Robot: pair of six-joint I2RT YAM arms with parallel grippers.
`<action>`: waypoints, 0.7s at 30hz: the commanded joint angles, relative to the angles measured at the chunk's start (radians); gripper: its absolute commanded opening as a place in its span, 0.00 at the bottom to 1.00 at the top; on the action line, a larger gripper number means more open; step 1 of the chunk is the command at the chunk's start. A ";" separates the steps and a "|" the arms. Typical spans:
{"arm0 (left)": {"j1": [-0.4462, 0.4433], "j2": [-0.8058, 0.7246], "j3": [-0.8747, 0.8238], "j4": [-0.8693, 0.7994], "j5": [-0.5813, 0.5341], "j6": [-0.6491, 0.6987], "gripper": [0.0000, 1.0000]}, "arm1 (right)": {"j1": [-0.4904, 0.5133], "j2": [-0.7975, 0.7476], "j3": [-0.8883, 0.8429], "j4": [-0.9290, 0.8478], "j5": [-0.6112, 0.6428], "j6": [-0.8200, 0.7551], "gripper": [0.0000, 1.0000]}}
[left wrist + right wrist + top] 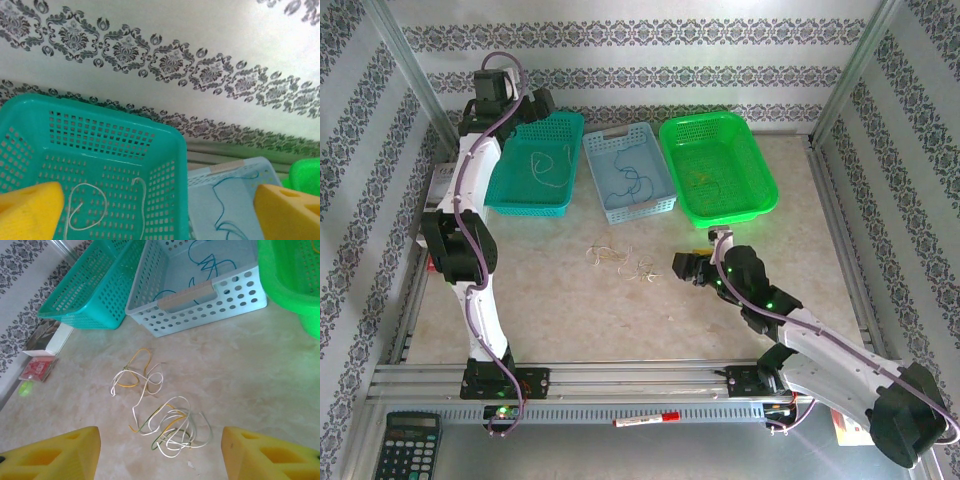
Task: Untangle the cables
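Right hand (pixel 160 452) gapes toward cables (pixel 165 427) lying near pale-blue basket (pixel 215 295).

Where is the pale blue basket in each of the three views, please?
Top external: pale blue basket in the back row, middle of three.
Left wrist: pale blue basket at lower right, cropped.
Right wrist: pale blue basket at top centre.
Shared landmark: teal basket, next to it on the left in every view.

The left basket (pixel 525 205), the middle basket (pixel 640 208) and the right basket (pixel 730 215) are being kept in a row at the far side of the tabletop (pixel 620 330). The cables (pixel 620 262) are being left on it, before the middle basket.
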 commanded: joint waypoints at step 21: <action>-0.119 -0.788 -1.021 0.154 0.273 -0.243 1.00 | 0.090 0.477 0.350 -0.142 -0.035 -0.040 0.61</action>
